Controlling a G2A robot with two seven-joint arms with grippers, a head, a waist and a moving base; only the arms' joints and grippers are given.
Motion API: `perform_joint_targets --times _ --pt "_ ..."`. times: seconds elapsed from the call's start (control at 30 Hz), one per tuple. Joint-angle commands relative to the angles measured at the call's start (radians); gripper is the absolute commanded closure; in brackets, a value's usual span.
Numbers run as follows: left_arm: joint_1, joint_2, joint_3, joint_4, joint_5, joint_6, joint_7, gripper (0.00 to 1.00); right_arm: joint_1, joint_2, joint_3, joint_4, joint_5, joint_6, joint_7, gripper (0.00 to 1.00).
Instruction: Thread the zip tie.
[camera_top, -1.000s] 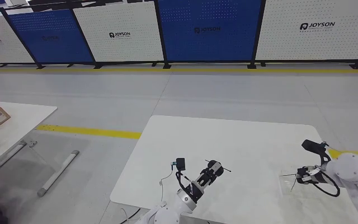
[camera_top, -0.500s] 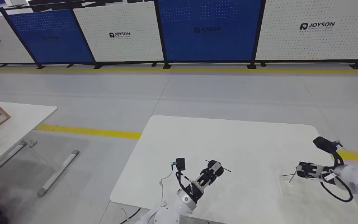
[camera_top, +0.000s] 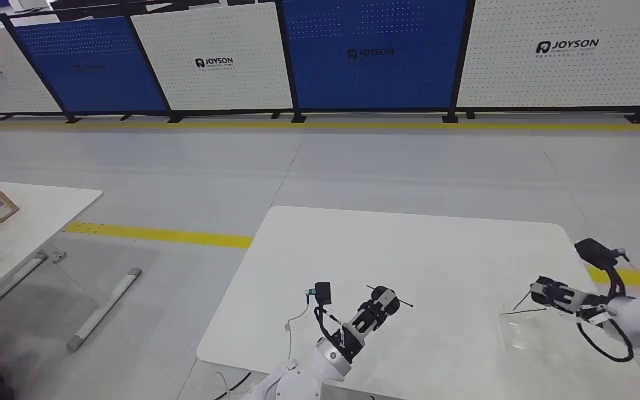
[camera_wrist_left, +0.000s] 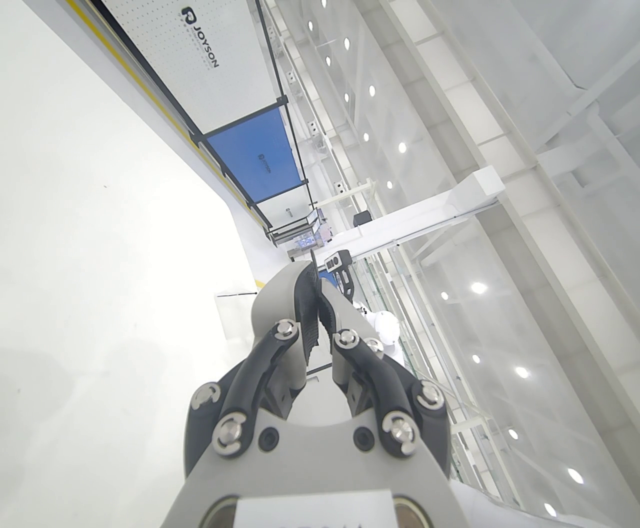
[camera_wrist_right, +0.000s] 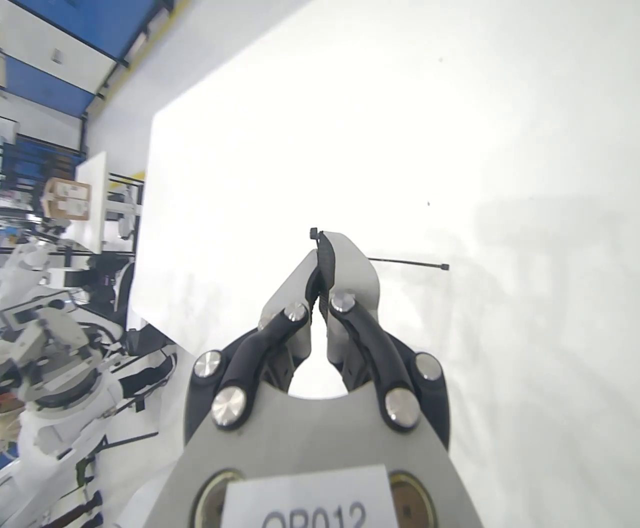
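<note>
The left hand (camera_wrist_left: 314, 280) sits near the middle of the tabletop (camera_top: 400, 235), clenched on a zip tie (camera_top: 405, 300). In the top view its thin black strap sticks out on both sides of the pads, pointing toward 10 and 4 o'clock. The right hand (camera_wrist_right: 320, 250) is at 3 o'clock from it, well apart and close to the tabletop's edge. It is pinched shut on a second zip tie (camera_wrist_right: 313, 231), whose small square head pokes just past the fingertips. A loose zip tie (camera_wrist_right: 407, 263) lies flat near that hand, at about 7 o'clock from it in the top view, on what looks like a clear flat holder (camera_top: 522, 332). These straps should be very light, thin and springy, with a slick surface, so a long free end will likely droop and wobble. The head is the stiff part. I judge the best hold to be close behind the head on one side and near the tail tip on the other. That keeps the free length short, so the tip can be steered into the narrow slot.
</note>
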Motion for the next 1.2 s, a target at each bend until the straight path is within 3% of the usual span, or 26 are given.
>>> perform_joint_targets --times 0.0,0.53,0.7,0.77,0.83,1.17 --pt "0.0 0.0 0.0 0.0 0.0 0.0 0.0 1.0 -0.05 0.002 0.028 -0.029 0.014 -0.037 -0.033 1.0" --pt "-0.002 0.0 -0.001 -0.002 -0.001 0.002 0.0 1.0 -0.07 0.002 0.032 -0.05 0.015 -0.042 -0.043 1.0" --pt "-0.016 -0.006 -0.006 -0.046 0.03 -0.01 0.05 1.0 -0.07 0.002 0.032 -0.05 0.015 -0.042 -0.043 1.0" --pt "-0.023 -0.007 -0.01 -0.065 0.064 0.016 0.049 1.0 -0.07 0.002 0.032 -0.05 0.015 -0.042 -0.043 1.0" --pt "-0.025 -0.004 -0.008 -0.062 0.116 0.08 0.025 1.0 -0.07 0.002 0.032 -0.05 0.015 -0.042 -0.043 1.0" --pt "-0.025 -0.004 -0.008 -0.062 0.116 0.08 0.025 1.0 -0.07 0.002 0.032 -0.05 0.015 -0.042 -0.043 1.0"
